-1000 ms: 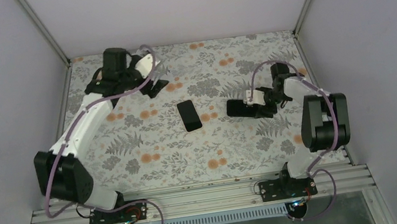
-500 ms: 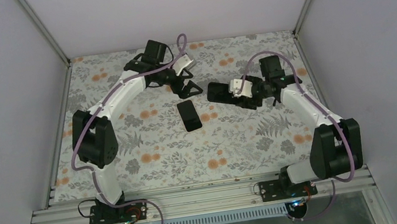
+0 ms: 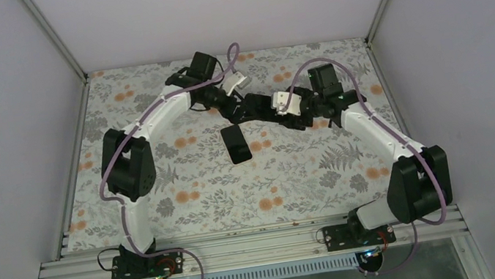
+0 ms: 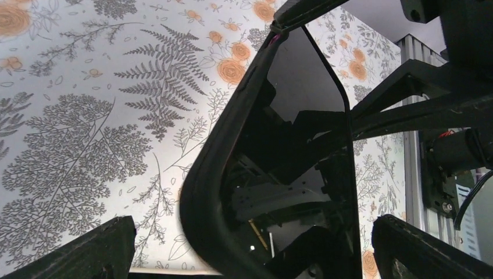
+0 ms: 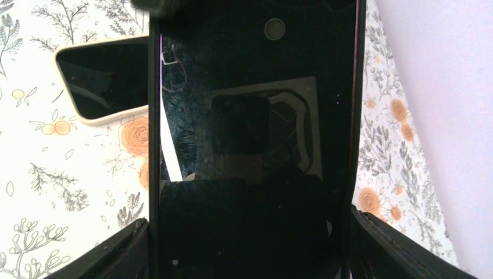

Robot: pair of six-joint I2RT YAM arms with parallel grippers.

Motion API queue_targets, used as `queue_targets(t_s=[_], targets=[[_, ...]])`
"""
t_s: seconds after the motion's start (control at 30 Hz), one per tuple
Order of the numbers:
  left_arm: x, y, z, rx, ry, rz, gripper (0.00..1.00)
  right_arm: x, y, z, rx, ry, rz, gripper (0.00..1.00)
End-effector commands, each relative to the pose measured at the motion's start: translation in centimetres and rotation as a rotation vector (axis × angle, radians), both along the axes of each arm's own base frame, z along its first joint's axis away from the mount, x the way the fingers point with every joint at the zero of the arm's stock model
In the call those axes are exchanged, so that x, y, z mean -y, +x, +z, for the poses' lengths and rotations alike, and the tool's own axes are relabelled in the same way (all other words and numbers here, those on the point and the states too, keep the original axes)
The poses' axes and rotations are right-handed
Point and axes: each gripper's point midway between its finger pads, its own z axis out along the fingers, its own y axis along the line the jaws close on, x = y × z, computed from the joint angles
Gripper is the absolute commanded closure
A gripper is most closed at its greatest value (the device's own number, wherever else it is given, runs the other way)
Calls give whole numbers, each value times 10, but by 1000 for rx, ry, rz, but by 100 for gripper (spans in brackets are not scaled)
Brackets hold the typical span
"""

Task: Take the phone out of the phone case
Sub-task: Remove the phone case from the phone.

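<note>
Nearest us, a phone (image 3: 236, 145) lies bare and screen-up at the middle of the table (image 3: 186, 193); just beyond it, the right gripper (image 5: 250, 244) has its jaws clamped on the phone case with another phone still in it, held aloft; the left gripper (image 4: 267, 250) gapes wide around the case's end, gripping nothing; we judge the extraction not yet done, with that phone still to take out.

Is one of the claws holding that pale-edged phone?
No, the phone lies flat on the table, screen up, with nothing gripping it.
</note>
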Motion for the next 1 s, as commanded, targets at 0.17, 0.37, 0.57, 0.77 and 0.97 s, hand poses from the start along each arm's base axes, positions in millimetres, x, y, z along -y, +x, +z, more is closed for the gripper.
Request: queue_targets(t_s=[0.17, 0.37, 0.57, 0.77, 0.97], targets=[[18, -6, 15, -43, -41, -45, 21, -28, 19, 32, 96, 61, 7, 43], [18, -17, 18, -75, -67, -83, 67, -30, 21, 34, 106, 60, -1, 43], [16, -26, 31, -59, -89, -117, 98, -27, 20, 38, 109, 56, -15, 38], [8, -45, 43, -30, -78, -204, 98, -17, -3, 33, 27, 54, 29, 18], [-10, -73, 74, 150, -80, -294, 98, 3, -38, 27, -145, 137, 106, 23]])
